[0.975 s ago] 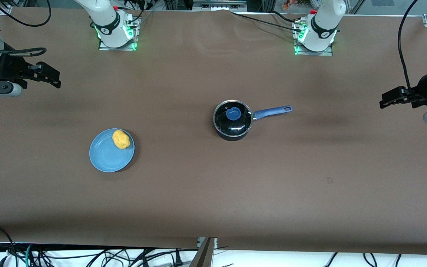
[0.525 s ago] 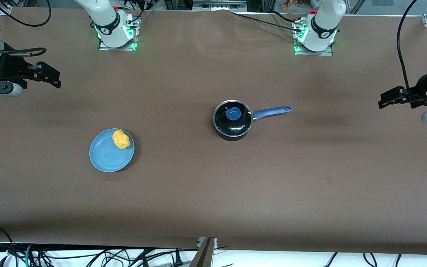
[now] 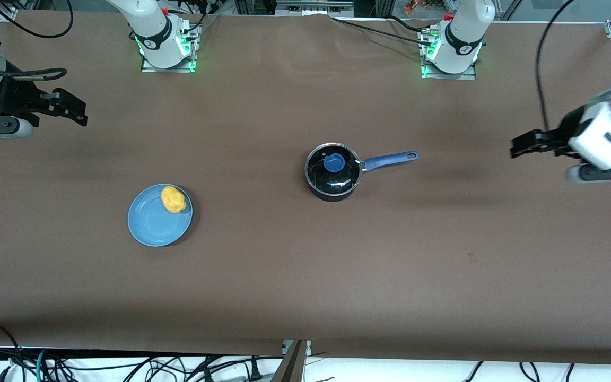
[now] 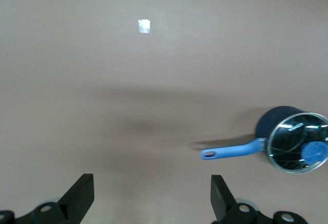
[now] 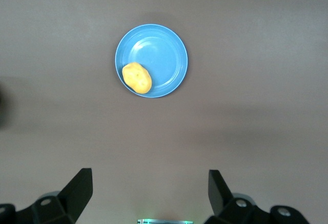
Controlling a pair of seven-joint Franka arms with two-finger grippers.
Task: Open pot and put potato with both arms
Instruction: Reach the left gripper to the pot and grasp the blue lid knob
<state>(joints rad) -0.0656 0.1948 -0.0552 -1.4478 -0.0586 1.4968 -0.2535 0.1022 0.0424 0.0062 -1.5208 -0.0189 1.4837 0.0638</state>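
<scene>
A: Start at the right arm's end of the table. What's there?

B: The right gripper (image 3: 72, 109) hangs up in the air over bare table (image 3: 263, 276) at about nine o'clock in the front view. Its wrist view shows the fingers (image 5: 77, 190) spread wide with nothing between them.

A: And the potato?

B: The potato (image 3: 173, 199) lies on the plate (image 3: 149, 225), at the plate's one o'clock edge in the front view. It touches the plate and nothing else.

A: Next along?

B: The pot (image 3: 333, 171) stands near the table's middle, farther from the front camera than the plate and well apart from it. The lid (image 3: 333, 165) sits on it, knob (image 3: 333, 162) up. The handle (image 3: 390, 159) points to about three o'clock, toward the left arm's end.

A: The left gripper?

B: The left gripper (image 3: 528, 144) is aloft over bare table, at three o'clock from the handle's tip and clear of it. Its fingers (image 4: 82, 196) stand wide apart, holding nothing. The pot shows in its wrist view too, lid on.
</scene>
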